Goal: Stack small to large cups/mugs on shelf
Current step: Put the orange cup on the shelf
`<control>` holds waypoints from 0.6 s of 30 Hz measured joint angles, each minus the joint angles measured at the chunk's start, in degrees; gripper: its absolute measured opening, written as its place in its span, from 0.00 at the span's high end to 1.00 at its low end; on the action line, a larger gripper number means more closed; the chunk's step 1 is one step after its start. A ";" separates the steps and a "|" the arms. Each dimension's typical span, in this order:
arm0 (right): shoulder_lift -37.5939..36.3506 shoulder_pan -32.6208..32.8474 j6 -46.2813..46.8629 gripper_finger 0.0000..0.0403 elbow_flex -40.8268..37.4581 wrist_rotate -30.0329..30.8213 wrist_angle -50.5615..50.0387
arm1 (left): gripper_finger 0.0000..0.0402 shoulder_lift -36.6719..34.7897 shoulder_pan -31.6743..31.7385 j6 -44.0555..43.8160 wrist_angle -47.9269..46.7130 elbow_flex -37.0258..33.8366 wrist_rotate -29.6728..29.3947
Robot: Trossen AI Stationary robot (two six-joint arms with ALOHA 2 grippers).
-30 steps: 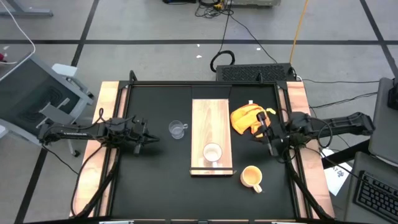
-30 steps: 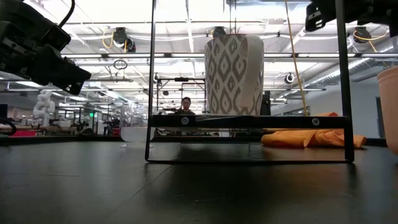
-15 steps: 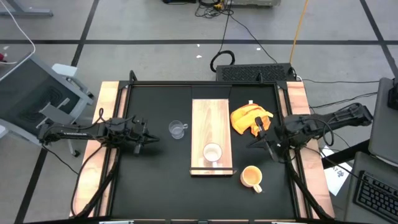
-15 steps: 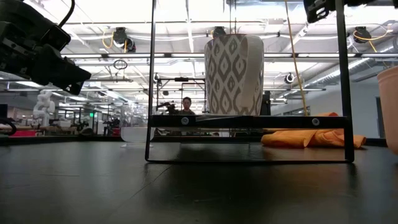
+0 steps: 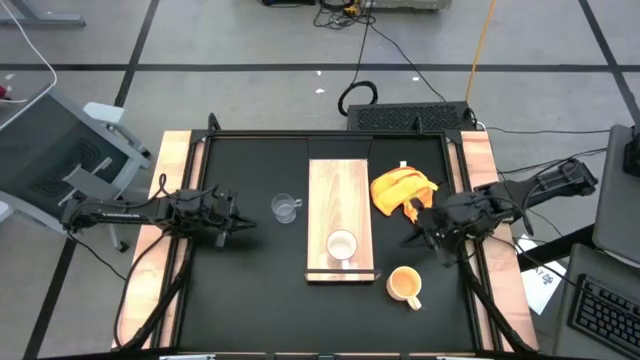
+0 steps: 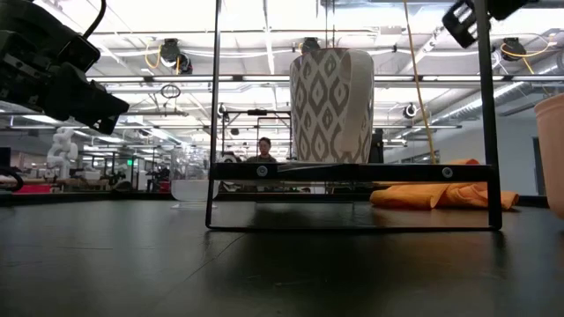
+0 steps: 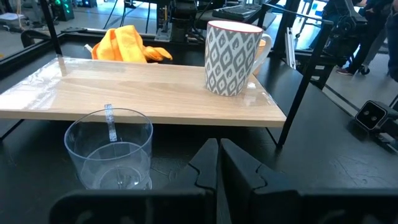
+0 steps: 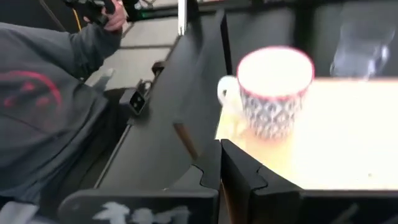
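Three cups: white mug [image 5: 342, 244], orange mug [image 5: 404, 285], glass cup [image 5: 285, 208]; both hands empty, closed.

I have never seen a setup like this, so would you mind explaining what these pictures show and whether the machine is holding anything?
This is a two-armed robot at a black table, seen by four cameras. One looks straight down, one sits at table-top height, and one rides on each wrist, looking past that arm's own fingers.

From above, the left gripper hangs at the left, next to a clear glass cup. The right gripper hangs at the right, between an orange-yellow cloth and an orange-yellow mug.

In the middle stands a light wooden shelf, a board on thin black legs. On it is a white patterned mug, which the low view shows large.

Both pairs of fingers are shut, and neither holds anything. The right wrist view also catches a person's grey sleeve beside the table.
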 joint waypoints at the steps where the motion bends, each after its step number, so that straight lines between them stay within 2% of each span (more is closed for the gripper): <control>1: 0.00 0.10 1.40 1.00 0.01 0.00 -1.37 | 0.95 0.00 0.00 0.00 0.00 0.00 0.00; 11: 3.95 3.61 12.74 1.00 0.91 1.49 -10.58 | 0.95 0.00 0.00 0.00 0.02 0.02 0.02; 14: 7.28 5.58 14.49 1.00 3.37 1.81 -12.79 | 0.95 0.00 0.00 0.00 0.00 0.02 0.00; 18: 12.57 8.75 15.09 1.00 8.75 5.21 -17.48 | 0.95 0.00 -0.01 0.00 0.02 0.02 -0.06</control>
